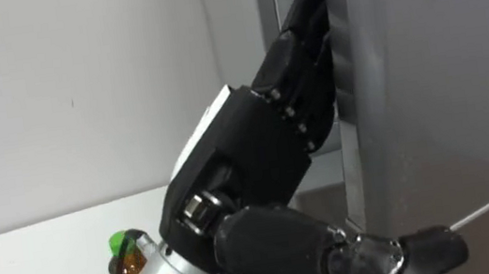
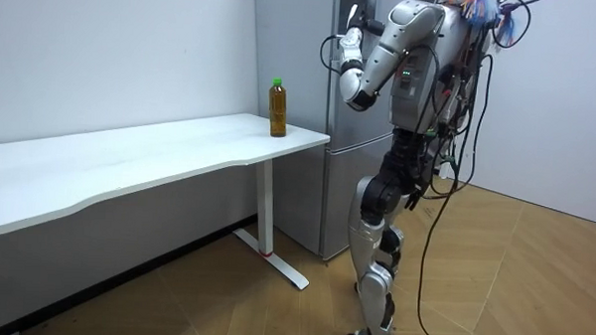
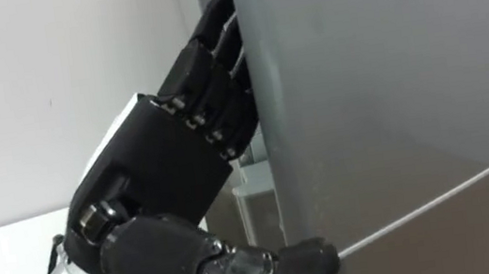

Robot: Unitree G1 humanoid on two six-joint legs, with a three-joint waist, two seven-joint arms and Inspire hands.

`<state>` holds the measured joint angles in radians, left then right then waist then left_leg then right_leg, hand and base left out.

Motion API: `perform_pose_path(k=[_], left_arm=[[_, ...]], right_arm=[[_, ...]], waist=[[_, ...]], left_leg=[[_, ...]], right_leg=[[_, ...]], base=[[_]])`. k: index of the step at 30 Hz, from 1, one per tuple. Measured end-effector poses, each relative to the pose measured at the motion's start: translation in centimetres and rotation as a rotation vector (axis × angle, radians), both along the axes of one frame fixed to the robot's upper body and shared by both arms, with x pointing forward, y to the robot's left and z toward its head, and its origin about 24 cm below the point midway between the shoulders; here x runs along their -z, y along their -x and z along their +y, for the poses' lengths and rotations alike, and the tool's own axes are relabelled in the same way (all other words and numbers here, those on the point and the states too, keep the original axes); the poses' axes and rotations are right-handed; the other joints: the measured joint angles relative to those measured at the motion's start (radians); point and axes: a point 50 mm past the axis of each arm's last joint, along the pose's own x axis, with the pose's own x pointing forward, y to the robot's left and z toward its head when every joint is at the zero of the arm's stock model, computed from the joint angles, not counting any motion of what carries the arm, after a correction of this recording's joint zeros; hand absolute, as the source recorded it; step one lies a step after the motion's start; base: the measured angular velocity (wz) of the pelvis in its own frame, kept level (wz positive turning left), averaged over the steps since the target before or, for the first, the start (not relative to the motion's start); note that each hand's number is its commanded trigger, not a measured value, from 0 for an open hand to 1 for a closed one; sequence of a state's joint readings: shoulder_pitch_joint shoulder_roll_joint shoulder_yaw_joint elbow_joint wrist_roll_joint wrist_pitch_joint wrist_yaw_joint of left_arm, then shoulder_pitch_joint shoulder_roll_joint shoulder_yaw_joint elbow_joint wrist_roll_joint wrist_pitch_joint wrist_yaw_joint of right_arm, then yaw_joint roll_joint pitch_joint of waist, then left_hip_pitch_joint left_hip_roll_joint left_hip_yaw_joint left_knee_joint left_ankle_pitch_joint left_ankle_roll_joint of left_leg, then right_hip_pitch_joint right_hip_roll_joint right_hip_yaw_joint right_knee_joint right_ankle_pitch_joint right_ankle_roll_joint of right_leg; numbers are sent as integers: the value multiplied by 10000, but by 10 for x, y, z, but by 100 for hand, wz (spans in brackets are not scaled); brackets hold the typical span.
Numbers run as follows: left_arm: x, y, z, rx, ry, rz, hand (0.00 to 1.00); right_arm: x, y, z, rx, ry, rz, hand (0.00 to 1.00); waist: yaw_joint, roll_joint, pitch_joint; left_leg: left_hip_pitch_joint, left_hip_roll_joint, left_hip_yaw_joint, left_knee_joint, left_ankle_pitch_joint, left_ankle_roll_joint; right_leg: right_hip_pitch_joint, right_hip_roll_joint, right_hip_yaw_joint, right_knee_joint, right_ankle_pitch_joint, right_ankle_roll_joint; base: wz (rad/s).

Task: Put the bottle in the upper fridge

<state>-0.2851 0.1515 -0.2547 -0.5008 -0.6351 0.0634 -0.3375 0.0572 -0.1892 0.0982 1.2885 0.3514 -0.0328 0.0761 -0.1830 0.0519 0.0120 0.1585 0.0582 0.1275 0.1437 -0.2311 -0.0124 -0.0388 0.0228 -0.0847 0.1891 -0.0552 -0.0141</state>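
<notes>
Hand [image 1: 240, 156], left, at fridge door [image 1: 446, 82] edge, grip hidden

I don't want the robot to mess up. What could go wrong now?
The left hand is at the thin edge of the fridge door, so it might slip off when it pulls. The bottle stands near the corner of the table, close to that door, so an arm could knock it over.

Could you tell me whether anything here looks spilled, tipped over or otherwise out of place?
Nothing stands out. The bottle stands upright and capped on the white table, and the left hand is at the edge of the fridge door.
</notes>
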Motion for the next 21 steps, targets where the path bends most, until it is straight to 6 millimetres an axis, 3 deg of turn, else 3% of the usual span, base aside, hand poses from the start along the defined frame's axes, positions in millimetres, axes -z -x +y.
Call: perform_pose_path(k=[10, 17, 21], left_arm=[[-1, 8, -12, 711, 43, -520, 0], [6, 6, -18, 864, 56, -263, 0], [6, 8, -21, 887, 176, -317, 0]], right_arm=[[1, -2, 7, 12, -170, -221, 0], [2, -3, 10, -164, -150, -260, 0], [1, -6, 9, -226, -108, -310, 0]], waist=[[6, -154, -52], [-8, -165, -20], [-33, -109, 79]], left_leg=[[68, -16, 65, 18, -10, 18], [100, -46, 100, 17, -10, 18], [91, -25, 81, -61, -36, 59]], right_leg=[[-20, 7, 64, -39, -58, 3], [40, 7, 190, -68, -80, 39], [24, 20, 144, -64, -80, 41]], base=[[-2], [-2], [2]])
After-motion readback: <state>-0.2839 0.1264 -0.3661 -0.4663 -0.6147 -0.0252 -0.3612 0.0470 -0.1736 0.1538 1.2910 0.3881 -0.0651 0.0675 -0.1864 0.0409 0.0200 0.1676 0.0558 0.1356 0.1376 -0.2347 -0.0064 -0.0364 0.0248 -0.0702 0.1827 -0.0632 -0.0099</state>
